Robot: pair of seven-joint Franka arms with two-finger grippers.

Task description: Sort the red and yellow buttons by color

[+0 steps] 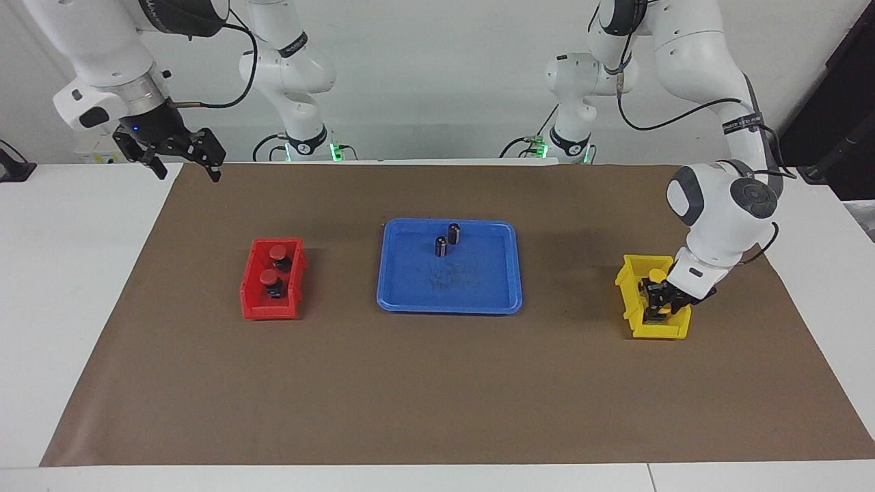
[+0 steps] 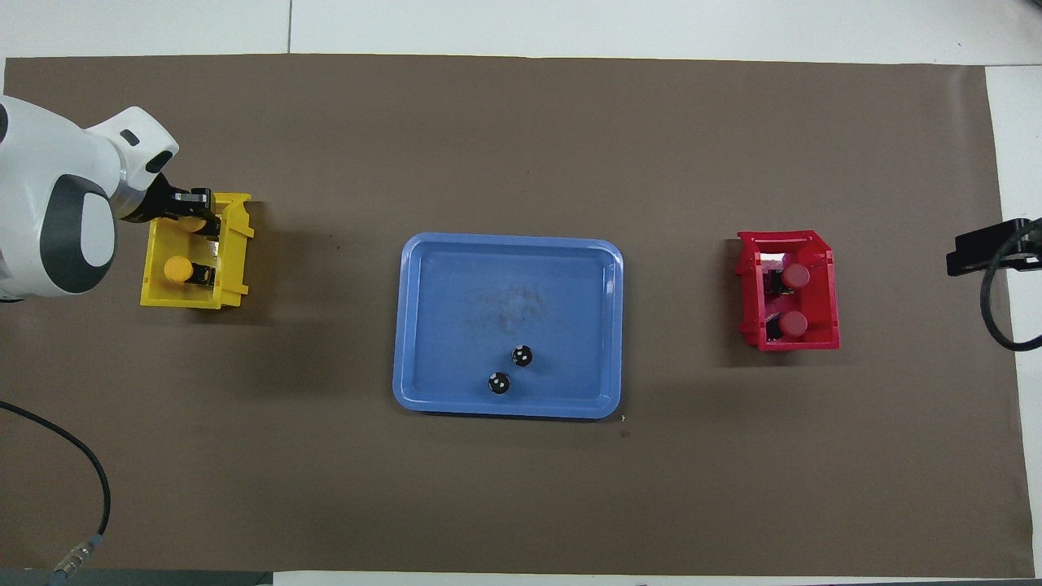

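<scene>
- The right gripper (image 1: 186, 167) is hanging at the upper left of the facing view, above the brown mat's (image 1: 437, 396) corner, fingers spread and holding nothing; that arm is waiting.
- The red bin (image 1: 249, 290) is sitting left of centre, holding both red buttons (image 1: 277, 253), 1 above the other in the frame.
- The blue tray (image 1: 478, 290) is lying at centre, carrying only 2 dark cylinders (image 1: 454, 232) near its upper edge.
- The yellow bin (image 1: 625, 294) is standing at the right, with the left gripper (image 1: 660, 301) reaching down inside it.
- 1 yellow button (image 2: 177, 268) is lying free in the bin; the 2nd yellow button (image 2: 193, 224) is showing just under the gripper. Whether it is clamped or let go, I cannot tell.
- The placing step looks nearly finished: the button should be resting on the bin floor whenever the gripper opens.
- The bin walls are crowding the gripper, so a straight upward exit looks safest; bare mat is lying all around.
</scene>
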